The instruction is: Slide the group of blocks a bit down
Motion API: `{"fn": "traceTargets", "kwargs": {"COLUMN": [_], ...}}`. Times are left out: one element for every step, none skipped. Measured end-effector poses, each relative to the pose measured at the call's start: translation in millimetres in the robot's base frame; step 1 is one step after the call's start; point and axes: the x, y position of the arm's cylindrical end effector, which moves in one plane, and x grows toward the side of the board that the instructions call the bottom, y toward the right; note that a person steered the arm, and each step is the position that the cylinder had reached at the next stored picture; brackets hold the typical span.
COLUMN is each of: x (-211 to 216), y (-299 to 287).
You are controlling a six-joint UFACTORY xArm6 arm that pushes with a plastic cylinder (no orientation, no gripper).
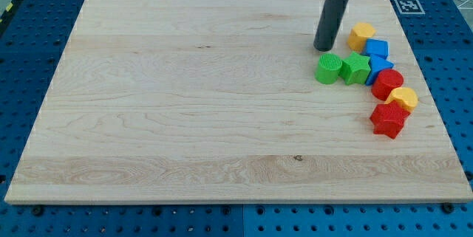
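Pale wooden board, grain running left to right, lying on a blue perforated bench. Small black-and-white marker tag sits on the bench just off the board's top right corner. Yellow-and-black striped strip shows at the view's top left edge.

All blocks are clustered near the board's right edge, from its upper half to a little below the middle. The rest of the board, from the left edge through the middle and along the whole bottom edge, is bare wood.

Dark rod comes down from the view's top edge; my tip rests on the board with nothing held (it is a plain rod end, no jaws to read). It stands just above the green cylinder and to the left of the upper yellow block, apart from both.

Cluster layout, top to bottom:
- yellow block, nearest the top edge
- blue block just below it, touching
- green cylinder and green star-like block side by side, touching
- second blue block, partly hidden between the green star-like block and the red one
- red rounded block
- yellow block, closest to the right edge
- red star-like block, lowest of the group

Below the red star-like block there is open wood down to the bottom edge; the lower yellow block has only a narrow margin to the right edge
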Motion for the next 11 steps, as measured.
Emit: {"fn": "traceTargets", "kwargs": {"x": [0, 16, 45, 14, -34, -67, -71, -64, -53, -33, -29], "y": [-14, -43, -58, -76, -68, -38, 11, 56, 79, 78, 78]}}
